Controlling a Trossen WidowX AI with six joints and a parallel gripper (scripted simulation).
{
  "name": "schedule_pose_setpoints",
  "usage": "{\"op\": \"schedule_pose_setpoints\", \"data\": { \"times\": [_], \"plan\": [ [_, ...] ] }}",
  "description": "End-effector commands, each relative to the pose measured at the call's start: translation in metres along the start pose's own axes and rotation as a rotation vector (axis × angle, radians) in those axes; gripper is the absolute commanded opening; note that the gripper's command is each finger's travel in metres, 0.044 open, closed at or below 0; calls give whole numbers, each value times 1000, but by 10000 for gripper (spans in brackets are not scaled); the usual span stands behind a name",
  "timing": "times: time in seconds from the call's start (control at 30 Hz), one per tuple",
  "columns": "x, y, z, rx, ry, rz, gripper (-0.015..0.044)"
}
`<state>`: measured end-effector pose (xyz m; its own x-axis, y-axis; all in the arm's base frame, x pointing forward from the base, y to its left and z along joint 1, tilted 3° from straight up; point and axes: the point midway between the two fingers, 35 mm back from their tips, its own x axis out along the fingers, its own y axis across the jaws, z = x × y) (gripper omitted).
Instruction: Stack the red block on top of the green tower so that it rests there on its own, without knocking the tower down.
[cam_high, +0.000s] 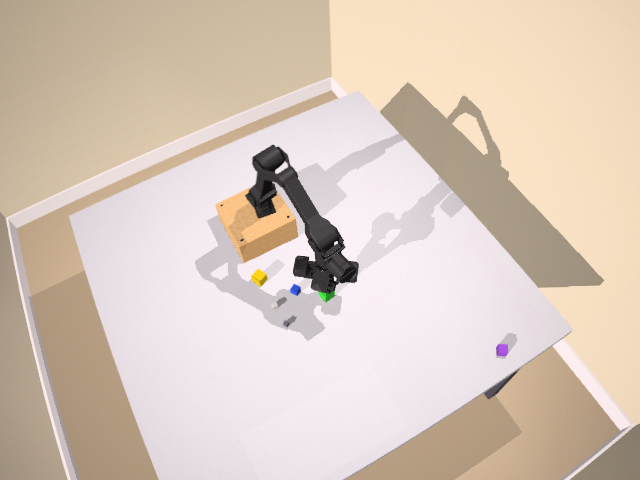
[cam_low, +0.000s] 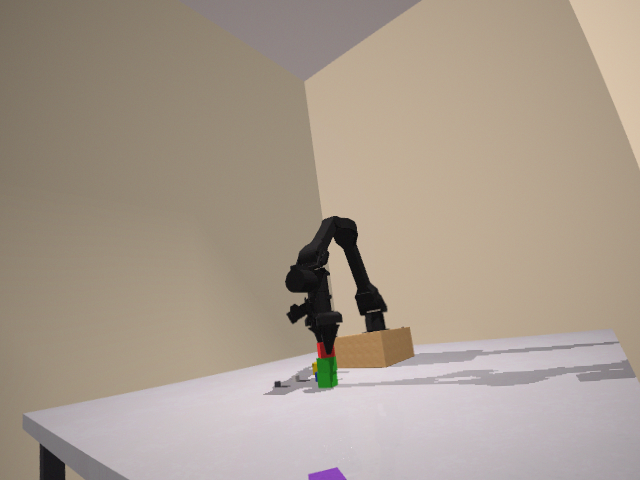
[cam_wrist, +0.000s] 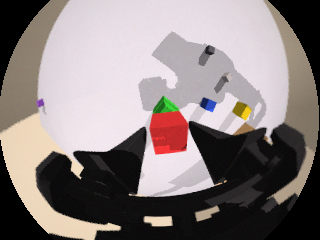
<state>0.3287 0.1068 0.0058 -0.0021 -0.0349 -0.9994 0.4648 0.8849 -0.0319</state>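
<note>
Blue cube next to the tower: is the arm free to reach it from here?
Probably yes. The hand is open, straddling the red block on the green tower; the blue cube sits apart, uncovered. Lift straight up first to spare the tower.

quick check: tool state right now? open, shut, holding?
Tool: open, holding nothing. Its fingers stand apart on either side of the red block, with gaps showing; the block sits on the green tower.

Red block (cam_wrist: 167, 132), green tower (cam_low: 326, 373), black hand (cam_wrist: 168, 150).
</note>
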Motion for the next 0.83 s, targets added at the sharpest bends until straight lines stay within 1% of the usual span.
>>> {"op": "schedule_pose_setpoints", "data": {
  "times": [0.0,0.07,0.8],
  "plan": [
    [1,0,0,0,0,-1,394],
    [1,0,0,0,0,-1,440],
    [1,0,0,0,0,-1,440]
  ]
}}
